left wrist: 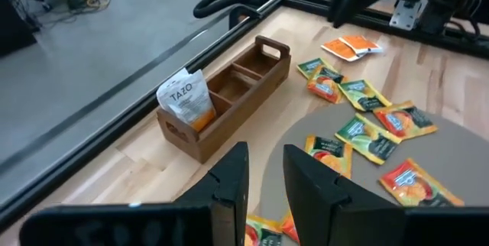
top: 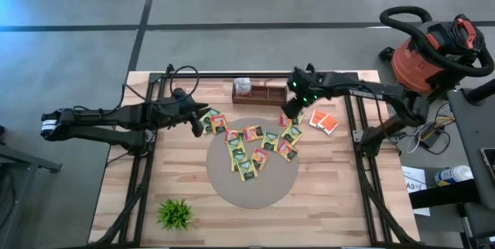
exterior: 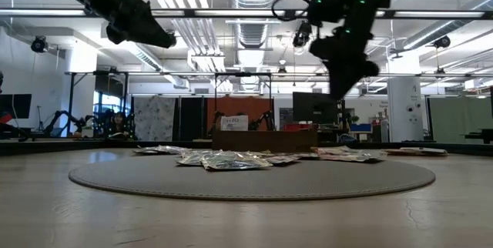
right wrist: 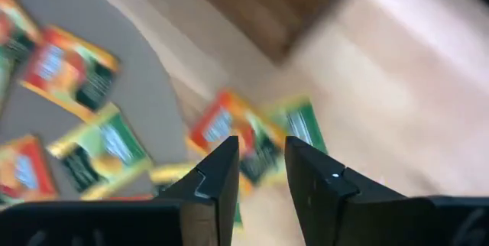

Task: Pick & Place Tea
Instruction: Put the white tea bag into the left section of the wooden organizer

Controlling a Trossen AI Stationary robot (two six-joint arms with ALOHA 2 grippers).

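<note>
Tea sachets spread over our round mat, both hands raised above the counter.

We see the tea sachets (top: pixel 254 147) lying flat, mostly on the grey round mat (top: pixel 255 187), with a few spilling off its far edge onto the wooden counter (top: pixel 340 195) and two orange ones (top: pixel 324 122) lying apart to the right. Our right hand (top: pixel 291 110) hangs over the mat's far right edge, above the sachets there; its fingers (right wrist: pixel 218 177) stand a narrow gap apart with nothing between them. Our left hand (top: pixel 198 124) hovers off the mat's far left side, fingers (left wrist: pixel 229 181) likewise slightly parted and empty. A wooden tray (top: pixel 260 91) at the far edge holds one upright packet (left wrist: pixel 186 99) in its end compartment. A small green plant (top: pixel 175 213) sits near the front left.
</note>
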